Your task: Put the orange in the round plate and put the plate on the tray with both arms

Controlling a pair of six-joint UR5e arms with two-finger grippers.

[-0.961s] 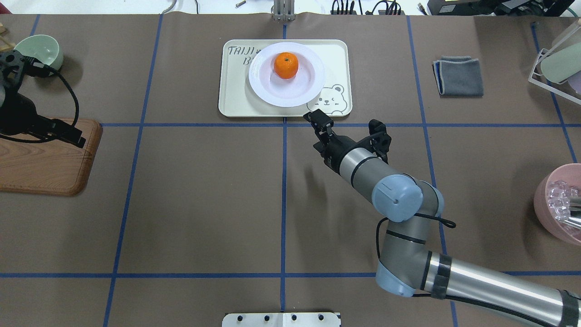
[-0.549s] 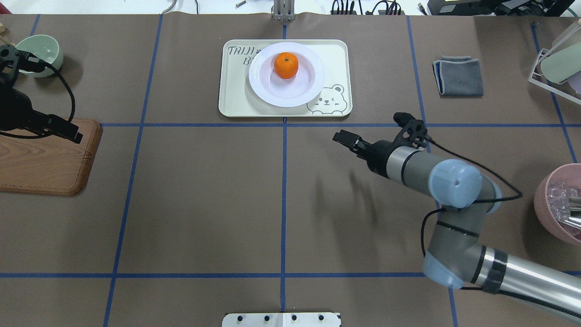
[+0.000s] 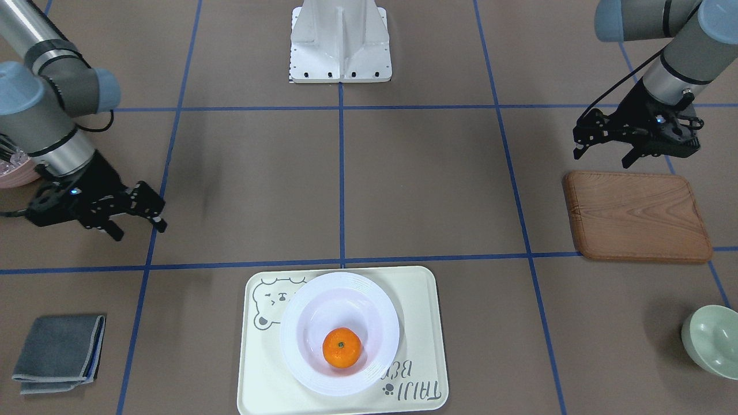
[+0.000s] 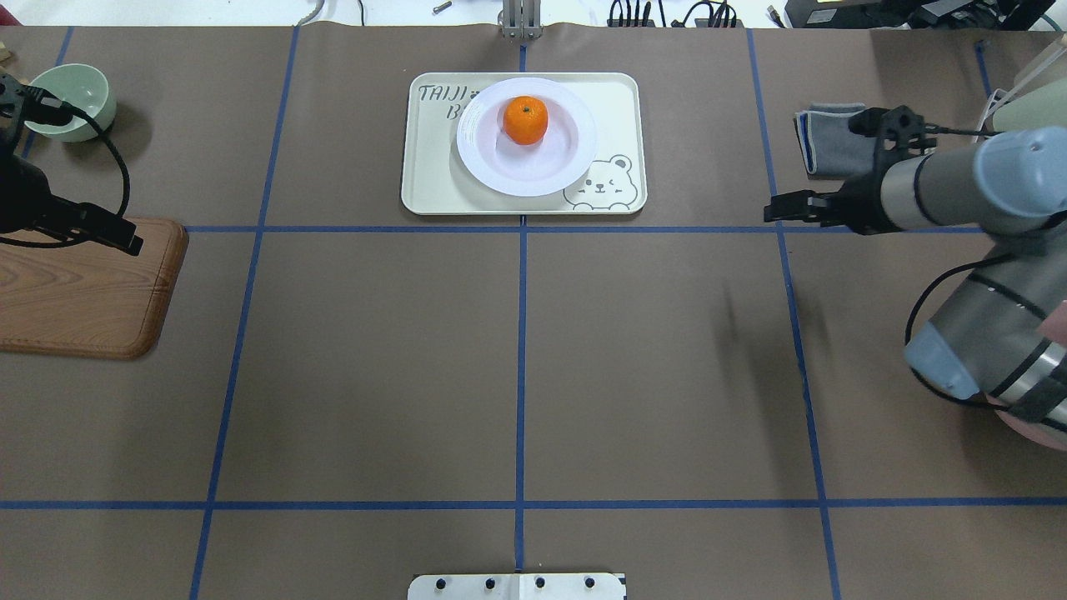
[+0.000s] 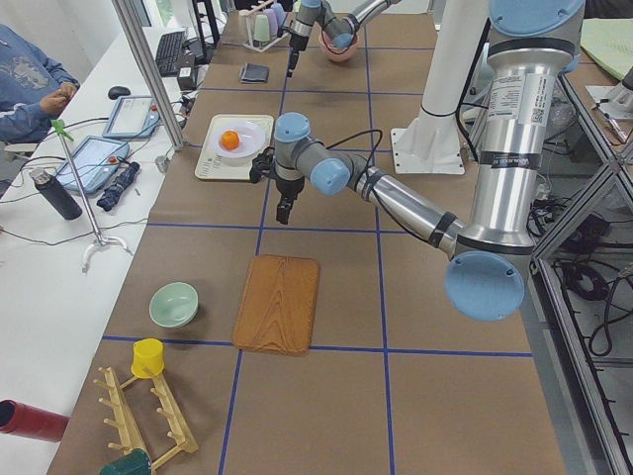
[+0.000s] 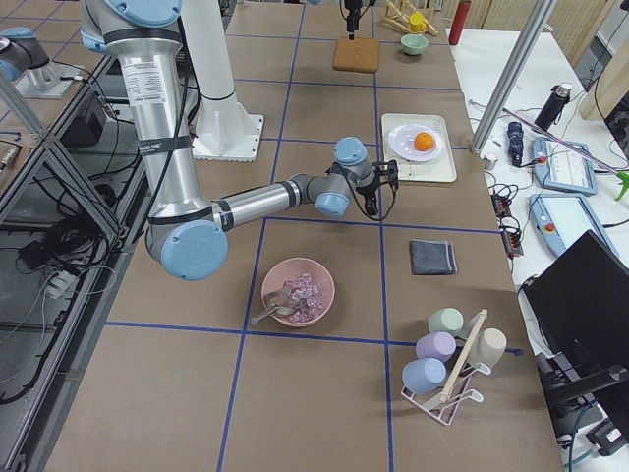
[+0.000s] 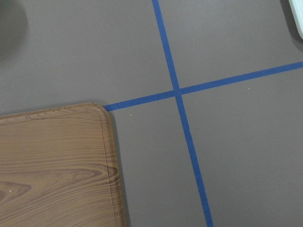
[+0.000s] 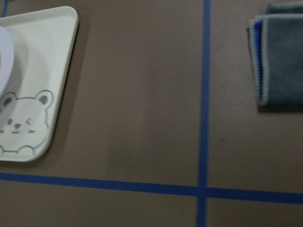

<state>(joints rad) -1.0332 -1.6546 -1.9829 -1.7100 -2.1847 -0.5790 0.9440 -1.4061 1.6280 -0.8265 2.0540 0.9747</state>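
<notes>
Orange (image 3: 342, 347) sits in round plate (image 3: 305, 308), plate on tray (image 3: 421, 305). Left gripper (image 3: 601, 159), right gripper (image 3: 140, 229) both spread, empty. Plate looks rigid, glossy, breakable: take it by ridged rim, opposite sides

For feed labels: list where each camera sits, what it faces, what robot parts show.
Front-facing: across the table, facing the base; left arm, right arm.
Overhead: behind the robot, looking down; both arms.
Exterior left: left end; left arm nearest.
Exterior right: right end; right arm nearest.
Left wrist: down on wooden board; no body.
Right wrist: down on tray, grey cloth; no body.
Tray and cloth also show overhead.
</notes>
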